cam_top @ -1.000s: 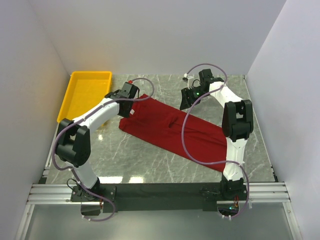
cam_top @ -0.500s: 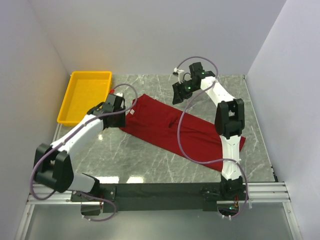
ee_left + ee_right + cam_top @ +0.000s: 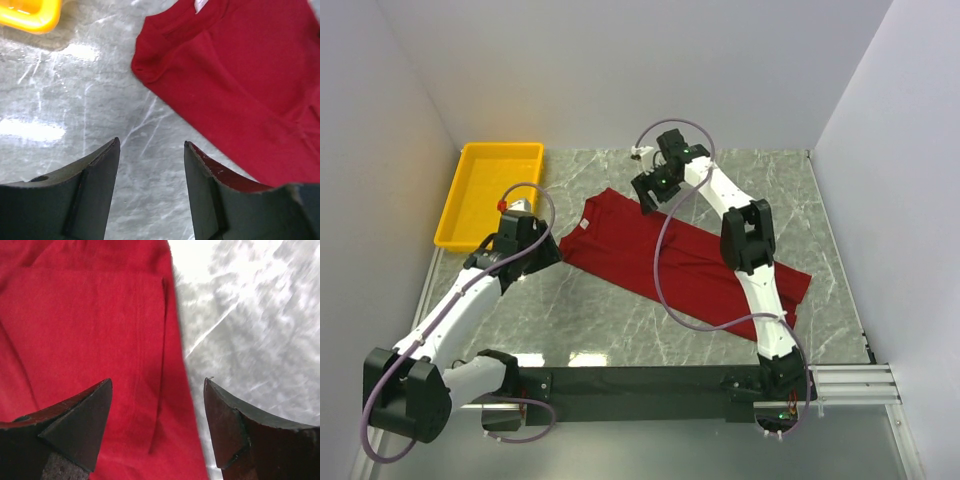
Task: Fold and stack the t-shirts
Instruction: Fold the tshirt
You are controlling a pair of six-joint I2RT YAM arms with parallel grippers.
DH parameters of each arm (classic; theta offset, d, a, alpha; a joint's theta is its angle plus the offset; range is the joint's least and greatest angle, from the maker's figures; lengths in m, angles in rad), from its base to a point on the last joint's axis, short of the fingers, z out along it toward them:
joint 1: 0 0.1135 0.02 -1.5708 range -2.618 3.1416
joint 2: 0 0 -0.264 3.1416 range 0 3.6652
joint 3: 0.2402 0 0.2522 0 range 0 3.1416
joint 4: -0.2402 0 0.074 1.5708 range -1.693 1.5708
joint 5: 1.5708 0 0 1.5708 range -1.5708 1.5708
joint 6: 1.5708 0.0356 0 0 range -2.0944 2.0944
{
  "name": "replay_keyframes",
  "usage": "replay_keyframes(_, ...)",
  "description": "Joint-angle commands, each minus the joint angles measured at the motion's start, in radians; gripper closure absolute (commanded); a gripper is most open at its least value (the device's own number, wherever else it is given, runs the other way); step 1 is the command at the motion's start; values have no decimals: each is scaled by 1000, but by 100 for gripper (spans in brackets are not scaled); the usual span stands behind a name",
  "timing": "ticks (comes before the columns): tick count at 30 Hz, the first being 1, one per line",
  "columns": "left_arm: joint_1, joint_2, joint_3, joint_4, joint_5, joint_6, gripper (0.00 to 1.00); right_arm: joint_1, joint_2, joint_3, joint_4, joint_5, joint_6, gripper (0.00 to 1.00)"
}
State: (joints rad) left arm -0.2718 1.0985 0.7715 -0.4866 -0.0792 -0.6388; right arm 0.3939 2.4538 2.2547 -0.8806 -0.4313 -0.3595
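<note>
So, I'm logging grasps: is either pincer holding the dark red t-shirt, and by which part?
Nothing is held. Left pincer open over the marble tabletop beside the dark red cloth t-shirt; right pincer open above its edge.

Bright, even light falls from overhead in your top view. The white walls (image 3: 620, 70) look clean, and shadows on the polished surface (image 3: 620, 320) are soft. White glare shows toward 7 o'clock, beside the left arm (image 3: 460, 300). In your left wrist view, 2 glare patches sit at 9 and 11 o'clock, and the t-shirt (image 3: 240, 85) reads sharp. In your right wrist view, the surface at 1 o'clock is blown out and streaked with blur. The dark fingers (image 3: 75, 425) of the right gripper (image 3: 157, 381) lose detail.
</note>
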Motion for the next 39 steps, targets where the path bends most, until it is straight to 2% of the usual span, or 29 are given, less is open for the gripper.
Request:
replay_keyframes(1, 9, -35, -18, 45, 39, -42, 41, 14, 45, 104, -9, 72, 8, 20)
replay_keyframes(4, 9, -46, -31, 48, 50, -55, 41, 28, 100, 192, -57, 100, 13, 20)
replay_keyframes(12, 9, -72, -38, 42, 52, -71, 41, 45, 120, 175, -84, 190, 14, 22)
replay_keyframes(24, 9, -72, -47, 51, 65, -79, 42, 59, 136, 148, -152, 147, -22, 33)
replay_keyframes(27, 9, -81, -52, 46, 62, -84, 41, 59, 137, 152, -158, 140, -24, 42)
replay_keyframes(28, 9, -86, -55, 45, 62, -84, 42, 59, 137, 152, -162, 138, -24, 48)
replay_keyframes(37, 9, -97, -58, 39, 64, -91, 42, 57, 109, 121, -149, 49, 11, 82)
replay_keyframes(39, 9, -97, -55, 37, 65, -91, 41, 53, 108, 128, -135, 51, 30, 100)
